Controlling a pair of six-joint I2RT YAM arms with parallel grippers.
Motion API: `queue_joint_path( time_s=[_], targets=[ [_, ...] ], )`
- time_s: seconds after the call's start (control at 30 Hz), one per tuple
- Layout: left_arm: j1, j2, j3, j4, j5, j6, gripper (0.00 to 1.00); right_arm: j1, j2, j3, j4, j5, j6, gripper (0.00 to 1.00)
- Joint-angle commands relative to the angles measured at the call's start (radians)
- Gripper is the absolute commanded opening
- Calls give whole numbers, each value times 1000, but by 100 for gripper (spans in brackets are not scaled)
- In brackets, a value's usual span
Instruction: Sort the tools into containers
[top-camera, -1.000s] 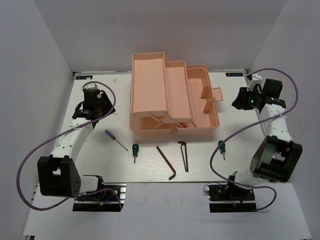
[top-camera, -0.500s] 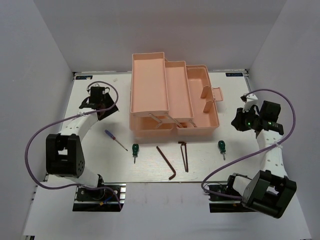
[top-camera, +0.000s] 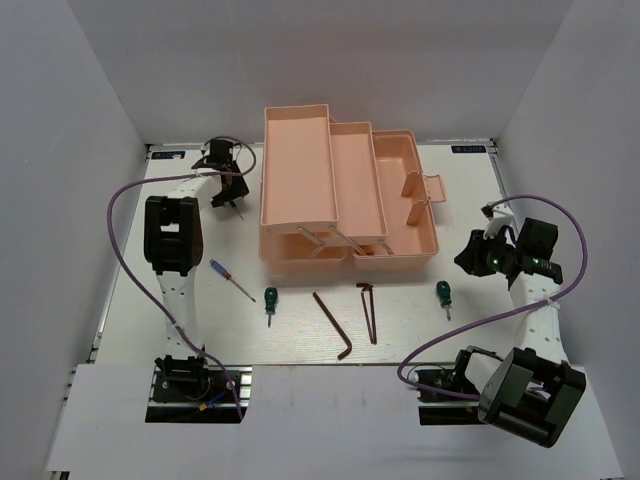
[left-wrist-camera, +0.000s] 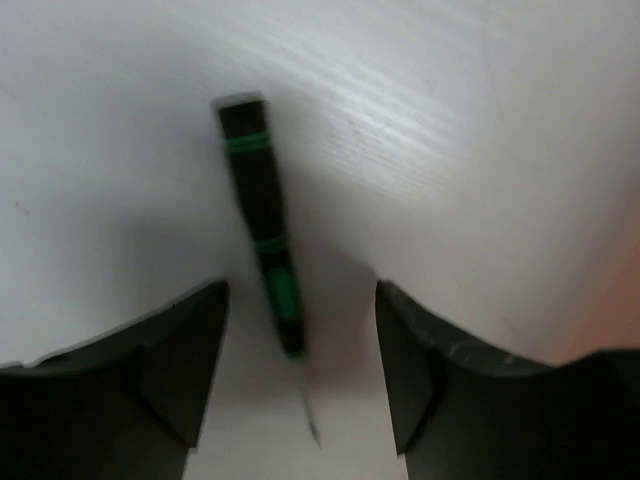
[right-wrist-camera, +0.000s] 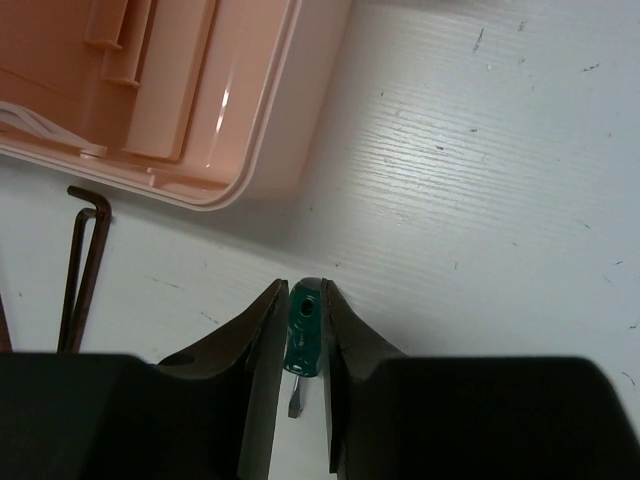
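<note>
Claws | left claw (left-wrist-camera: 300, 300) wide apart, framing black-green driver (left-wrist-camera: 258, 215) | right claw (right-wrist-camera: 302, 288) slightly apart; green screwdriver (right-wrist-camera: 300, 340) near toolbox (right-wrist-camera: 288, 130) rim

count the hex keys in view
3. The left hex key lies near the front edge of the table; the two right hex keys lie beside it, just before the toolbox. Others may hide inside it.

White table (top-camera: 480, 335): pink toolbox (top-camera: 296, 180) far centre; nearer, left to right, purple driver (top-camera: 231, 280), green screwdriver (top-camera: 269, 298), three hex keys (top-camera: 333, 323), second green screwdriver (top-camera: 443, 296).
</note>
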Motion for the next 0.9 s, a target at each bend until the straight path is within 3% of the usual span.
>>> queue_joint_path(
  time_s=[0.0, 0.17, 0.33, 0.4, 0.67, 0.7, 0.73, 0.8, 0.83, 0.87],
  targets=[
    [-3, 29, 69, -52, -33, 20, 71, -17, -26, -12, 25, -54, 2, 26],
    [-3, 78, 117, -80, -65, 31, 70, -38, -24, -23, 31, -74, 11, 26],
    [-3, 89, 126, -141, -120, 49, 58, -56, -35, -20, 34, -89, 25, 26],
    [-3, 99, 126, -153, -120, 75, 51, -63, -43, -20, 36, -100, 30, 26],
    [-3, 79, 88, -232, -120, 140, 6, -102, -79, -22, 22, -150, 37, 26],
    [-3, 56, 71, -223, -120, 140, 2, -112, -84, -22, 19, -157, 40, 29],
    [-3, 28, 36, -222, -120, 149, 0, -115, -86, -22, 16, -178, 39, 40],
    [-3, -89, 3, -189, -110, 149, 0, -124, -87, -19, -4, -195, 31, 79],
    [-3, -142, -41, -152, -110, 149, 0, -124, -90, -16, -10, -239, 21, 90],
    [-3, -197, -61, -135, -110, 149, 0, -130, -92, -14, -18, -258, 4, 90]
  ],
)
